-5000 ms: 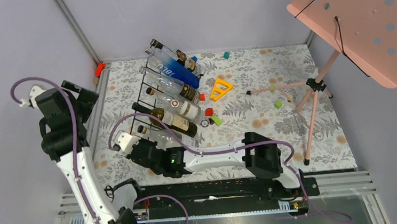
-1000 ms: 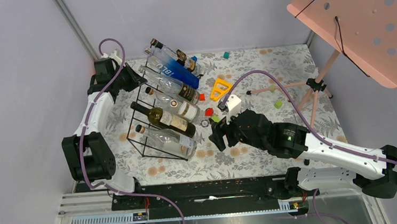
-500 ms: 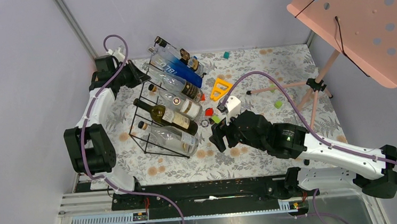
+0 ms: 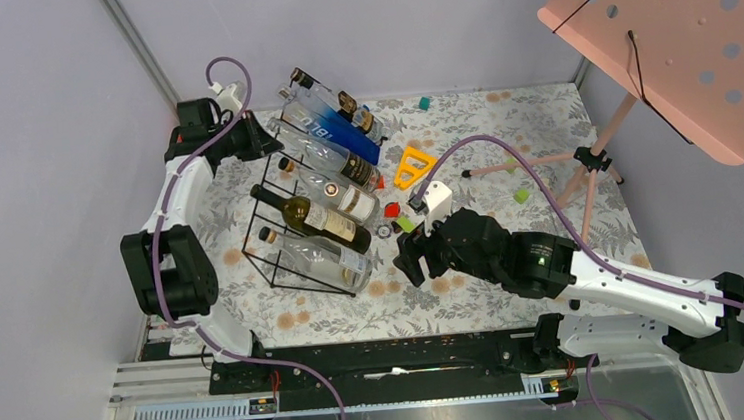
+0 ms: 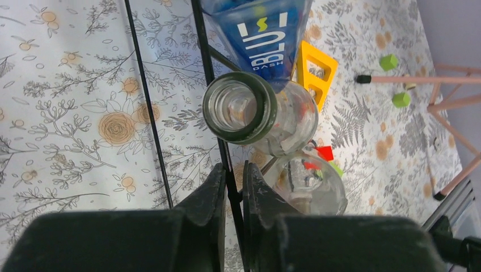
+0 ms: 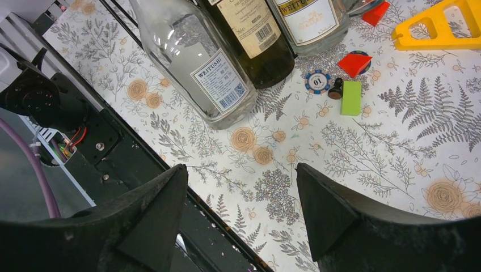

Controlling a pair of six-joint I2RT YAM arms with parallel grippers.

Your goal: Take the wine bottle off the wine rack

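Pinching a wine rack (image 5: 147, 102) wire, upper left, with the left gripper (image 5: 231, 181), likely to steady it; holding the right gripper (image 6: 241, 173) spread wide mid-frame near the wine bottle (image 4: 319, 224) lying mid-rack.

The wine bottle (image 6: 262, 63) runs off the top edge, its label (image 6: 245, 25) apparently unreadable.

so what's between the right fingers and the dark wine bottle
Just bare floral cloth up to the wine bottle, by the right wrist view. The clear bottle and poker chip flank that stretch, not in it.
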